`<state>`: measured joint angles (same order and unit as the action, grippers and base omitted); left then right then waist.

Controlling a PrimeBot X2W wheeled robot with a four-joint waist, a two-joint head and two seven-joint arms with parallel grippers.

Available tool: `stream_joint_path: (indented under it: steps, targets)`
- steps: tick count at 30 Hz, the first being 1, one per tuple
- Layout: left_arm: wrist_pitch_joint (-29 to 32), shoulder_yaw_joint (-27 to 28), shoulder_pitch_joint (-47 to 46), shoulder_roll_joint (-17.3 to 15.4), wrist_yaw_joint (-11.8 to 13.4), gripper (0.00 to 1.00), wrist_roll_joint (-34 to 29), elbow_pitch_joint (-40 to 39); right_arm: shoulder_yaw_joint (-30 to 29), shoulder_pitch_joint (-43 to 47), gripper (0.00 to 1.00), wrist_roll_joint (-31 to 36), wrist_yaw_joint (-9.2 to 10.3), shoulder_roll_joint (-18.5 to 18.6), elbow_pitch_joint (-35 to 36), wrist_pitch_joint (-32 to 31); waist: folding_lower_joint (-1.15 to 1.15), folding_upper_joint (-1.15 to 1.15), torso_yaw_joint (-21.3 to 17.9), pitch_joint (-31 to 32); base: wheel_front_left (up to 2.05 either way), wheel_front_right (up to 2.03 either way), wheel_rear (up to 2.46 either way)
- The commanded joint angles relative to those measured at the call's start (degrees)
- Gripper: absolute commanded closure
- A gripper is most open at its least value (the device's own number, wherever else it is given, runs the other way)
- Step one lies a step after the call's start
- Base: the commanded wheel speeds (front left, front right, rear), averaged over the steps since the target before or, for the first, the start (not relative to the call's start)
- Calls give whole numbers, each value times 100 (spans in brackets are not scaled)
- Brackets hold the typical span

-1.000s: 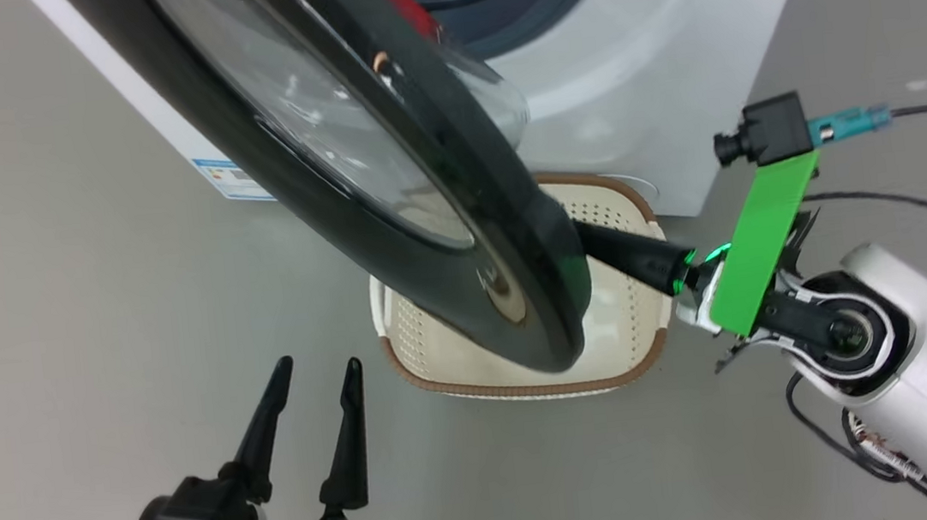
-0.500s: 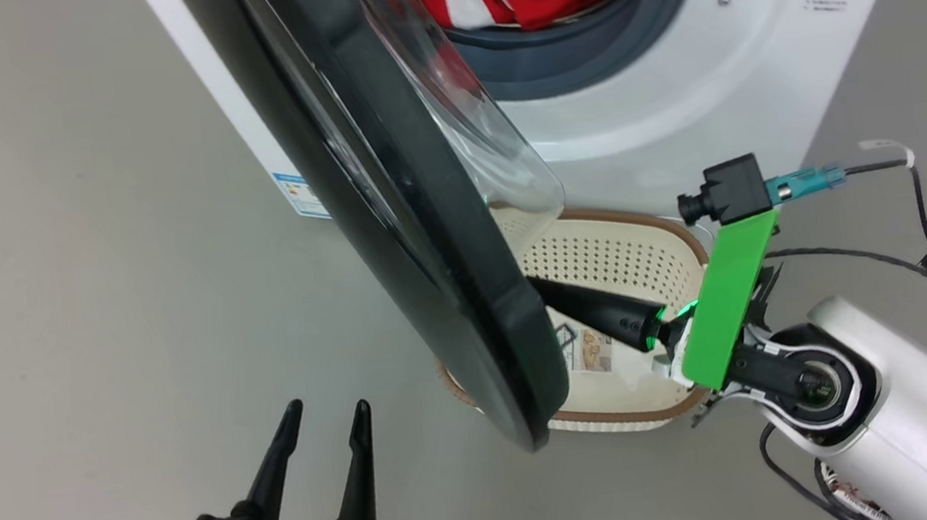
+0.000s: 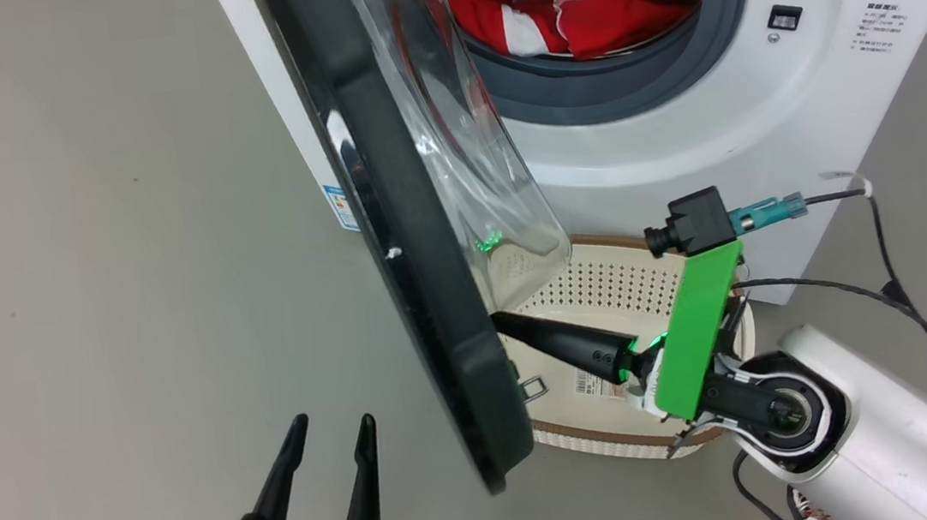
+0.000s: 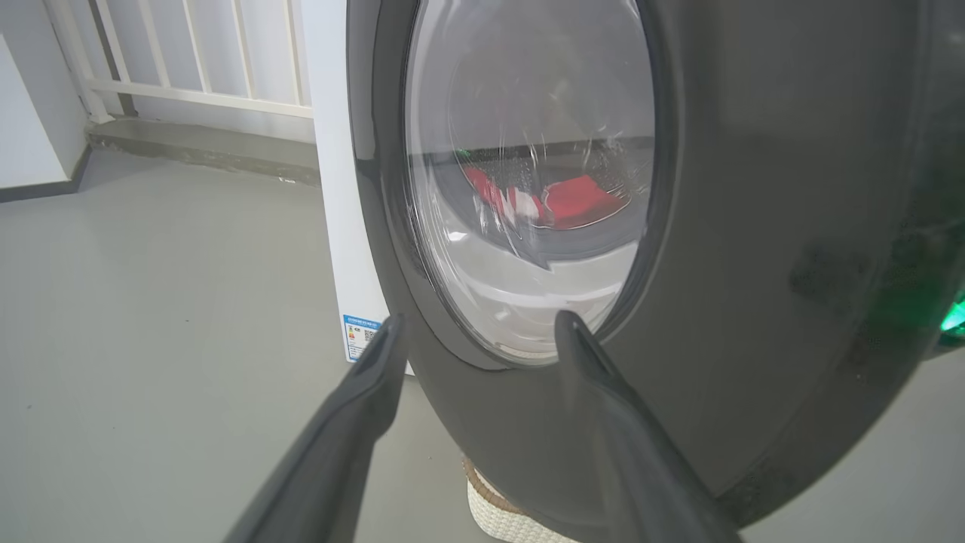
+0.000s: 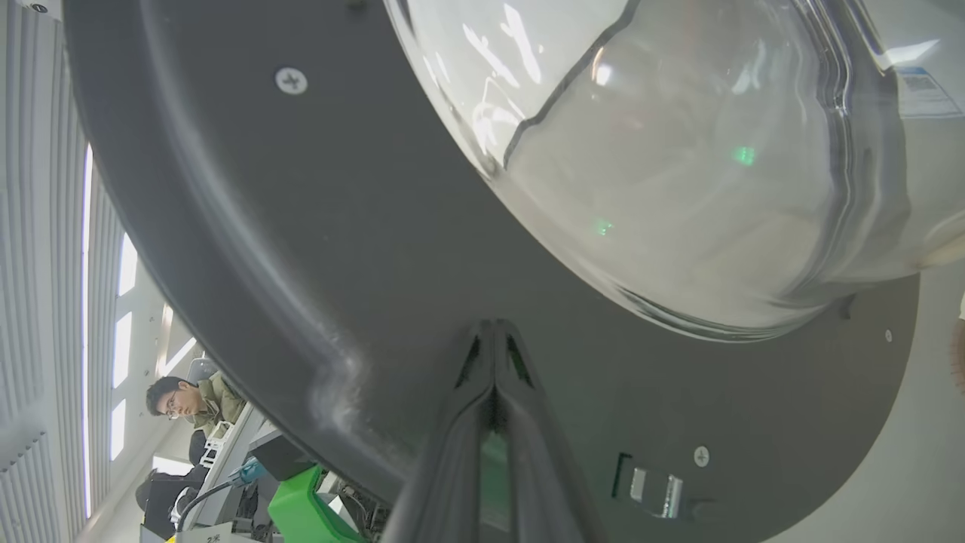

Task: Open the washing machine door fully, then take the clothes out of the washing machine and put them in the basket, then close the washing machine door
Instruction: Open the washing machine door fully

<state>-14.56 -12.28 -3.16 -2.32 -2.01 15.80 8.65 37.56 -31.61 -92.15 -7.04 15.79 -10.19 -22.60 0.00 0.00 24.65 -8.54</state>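
The washing machine door [image 3: 420, 299] stands swung out from the white washing machine [image 3: 675, 143], edge-on in the head view, its glass bowl [image 3: 460, 148] facing the drum. Red and white clothes [image 3: 575, 11] lie in the drum. My right gripper [image 3: 497, 319] is shut, its tips against the door's inner face [image 5: 301, 226], seen close up with the right gripper [image 5: 494, 328] in the right wrist view. The cream basket [image 3: 604, 288] sits on the floor below, partly behind the door. My left gripper [image 3: 332, 420] is open and empty on the door's outer side [image 4: 754, 226], where the left gripper [image 4: 476, 332] sits near the rim.
A metal latch [image 5: 652, 486] sticks out of the door's inner rim near my right fingertips. A blue sticker [image 4: 362, 335] marks the machine's lower corner. Grey floor [image 3: 88, 291] spreads to the left. A person [image 5: 188, 400] sits in the background of the right wrist view.
The door has swung further away from the machine, from facing me to edge-on, with the shut right gripper staying on its inner side. The head camera has also shifted. The left gripper has moved too.
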Motion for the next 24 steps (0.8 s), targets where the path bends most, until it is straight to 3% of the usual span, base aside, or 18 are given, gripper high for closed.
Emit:
stream_joint_path:
  steps: [1, 24]
  targets:
    - [-44, 207, -16, -55, 38, 0, 17, -155, 38, 115, 100, 57, -45, -174, 176, -30, 0, 0, 29, 40, 0, 0, 0]
    - [-44, 269, 93, -55, 175, 0, 14, -151, 0, 333, 100, 130, -45, -554, 147, -103, 0, 0, 364, 244, 0, 0, 0]
